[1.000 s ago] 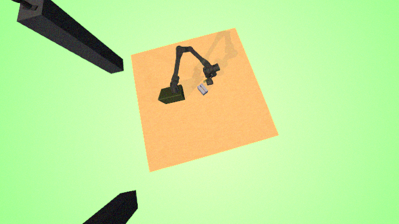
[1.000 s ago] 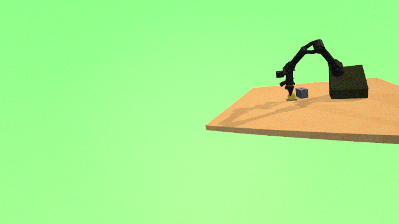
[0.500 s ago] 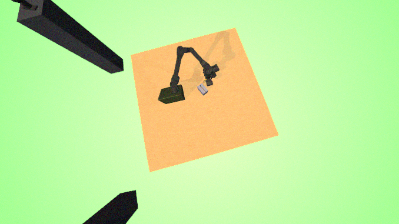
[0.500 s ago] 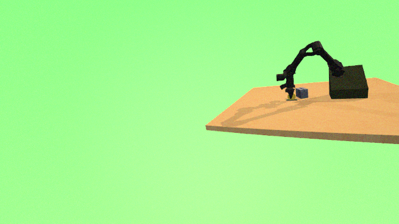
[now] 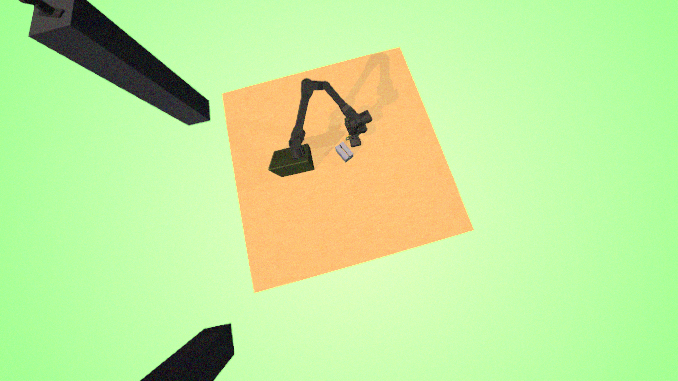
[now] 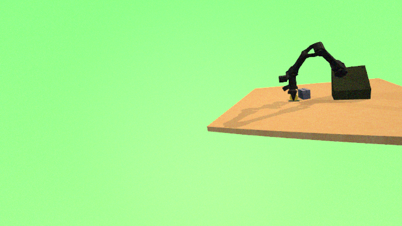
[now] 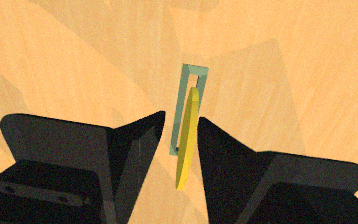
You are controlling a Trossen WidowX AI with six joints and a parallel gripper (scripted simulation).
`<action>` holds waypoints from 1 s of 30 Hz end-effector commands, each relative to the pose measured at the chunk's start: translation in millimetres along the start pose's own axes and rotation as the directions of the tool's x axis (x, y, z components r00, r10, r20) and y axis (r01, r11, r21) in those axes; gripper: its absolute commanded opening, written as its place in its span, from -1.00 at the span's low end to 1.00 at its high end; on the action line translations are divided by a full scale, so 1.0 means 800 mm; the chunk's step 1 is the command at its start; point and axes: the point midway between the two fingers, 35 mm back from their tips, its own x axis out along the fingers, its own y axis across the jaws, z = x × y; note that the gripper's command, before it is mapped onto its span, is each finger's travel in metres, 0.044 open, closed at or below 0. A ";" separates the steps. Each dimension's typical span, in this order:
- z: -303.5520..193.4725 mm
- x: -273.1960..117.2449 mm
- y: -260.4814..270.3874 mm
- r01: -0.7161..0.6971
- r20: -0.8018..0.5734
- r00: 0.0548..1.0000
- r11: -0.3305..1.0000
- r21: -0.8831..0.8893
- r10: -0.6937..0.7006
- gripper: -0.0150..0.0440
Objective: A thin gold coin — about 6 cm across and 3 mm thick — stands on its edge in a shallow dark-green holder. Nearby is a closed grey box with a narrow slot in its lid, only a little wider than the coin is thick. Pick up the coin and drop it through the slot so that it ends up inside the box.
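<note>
And here the coin [image 6: 290, 96] [image 7: 187, 142] is seen on its edge in the green holder [image 6: 290, 101] [image 7: 179, 112], framed by the claw [image 6: 293, 99] [image 7: 181, 119]. The claw is part-open, with nothing gripped: in the wrist view a gap is left at nine o'clock of the coin, while the fingertip at three o'clock looks very near it.

Now for the grasp! The fingers are best centred before being closed, so that the disc isn't shoved sideways and tipped. Its flat faces should be pinched evenly, then a straight lift made, the edge kept upright for the slot.

The coin is smooth, thin and yellow; the holder is a flat-looking, narrow rectangular frame. In the top view the box [image 5: 344, 152] [image 6: 304, 94] is found at about seven o'clock of the claw, pale-lidded, blocky, split by a dark slot. Beneath everything, fine wood-like grain is shown by the tan table [image 5: 350, 217] [image 6: 326, 120] [image 7: 310, 60].
</note>
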 end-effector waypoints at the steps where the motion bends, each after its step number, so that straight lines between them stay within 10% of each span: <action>1: -0.002 0.003 -0.003 0.005 -0.005 1.000 1.000 0.008 -0.005 -0.30; 30: 0.003 -0.042 -0.005 0.012 -0.004 1.000 1.000 0.008 -0.012 -0.49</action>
